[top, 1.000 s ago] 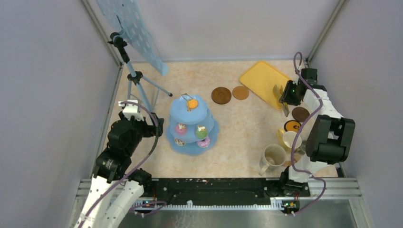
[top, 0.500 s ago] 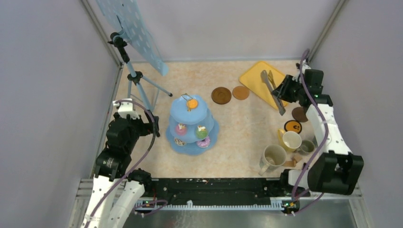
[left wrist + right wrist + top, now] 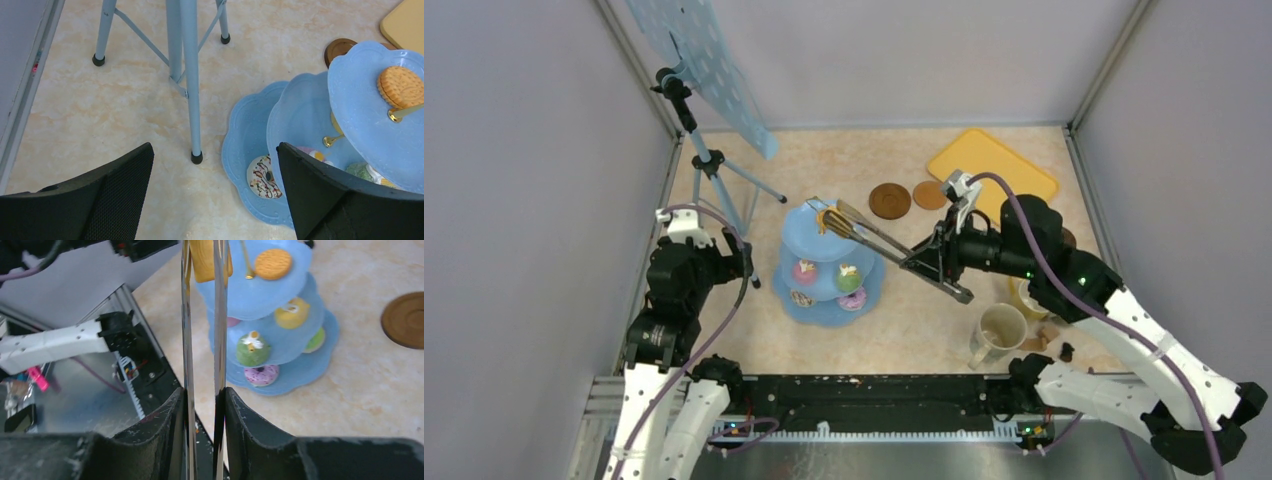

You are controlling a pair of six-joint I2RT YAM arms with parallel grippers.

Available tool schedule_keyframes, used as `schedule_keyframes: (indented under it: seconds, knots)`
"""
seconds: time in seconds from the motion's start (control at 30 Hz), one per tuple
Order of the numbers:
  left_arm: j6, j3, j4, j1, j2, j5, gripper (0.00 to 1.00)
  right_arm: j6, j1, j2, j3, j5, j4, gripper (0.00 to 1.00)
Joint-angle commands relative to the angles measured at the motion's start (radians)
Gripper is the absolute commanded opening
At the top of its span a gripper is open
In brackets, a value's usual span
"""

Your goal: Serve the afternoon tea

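Beige marbled laminate forms the tabletop (image 3: 924, 330), which is enclosed on three sides by plain grey walls (image 3: 524, 200). A blue three-tier stand (image 3: 796, 298) is placed near the middle. A blue dotted board (image 3: 709, 60) on a tripod (image 3: 712, 165) is set behind the stand to its left, and a yellow tray (image 3: 999, 165) lies in the far corner to its right. Two brown coasters (image 3: 890, 200) are laid between stand and tray, and a big beige mug (image 3: 1001, 328) is stood nearer the arms, right of the stand.

Metal tongs (image 3: 879, 238) are clamped in the right gripper (image 3: 936, 262), its fingers pressed in on both blades, and the tips are held over the stand's top tier. One orange biscuit (image 3: 272, 263) lies flat on that tier. A second biscuit (image 3: 205, 260) is seen at the tong tips, but whether it is pinched cannot be told. A green cupcake (image 3: 252, 349) is kept on the middle tier and a purple donut (image 3: 262, 375) on the bottom one. The left gripper (image 3: 215, 200) is spread wide beside the stand, with nothing in it.

A second ago the right arm was folded back at the tray's edge, with the tongs there; now it is stretched across to the stand. The left arm is hardly shifted.
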Motion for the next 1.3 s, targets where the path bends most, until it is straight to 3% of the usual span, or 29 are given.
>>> schedule_keyframes:
  seconds: [0.0,0.17,0.5,0.9,1.27]
  knots:
    - [0.001,0.037,0.013,0.015,0.010,0.027,0.99,-0.026,0.131,-0.011,0.086,0.034,0.059,0.19]
    - [0.002,0.038,0.012,0.025,0.009,0.029,0.99,-0.076,0.265,0.096,0.120,0.112,0.063,0.19]
    - [0.004,0.039,0.013,0.029,0.011,0.036,0.99,-0.177,0.289,0.241,0.134,0.278,0.070,0.20]
    - [0.007,0.037,0.018,0.029,0.001,0.048,0.99,-0.179,0.291,0.286,0.144,0.265,0.043,0.36]
    - [0.009,0.035,0.018,0.029,-0.004,0.052,0.99,-0.174,0.292,0.268,0.203,0.232,0.068,0.40]
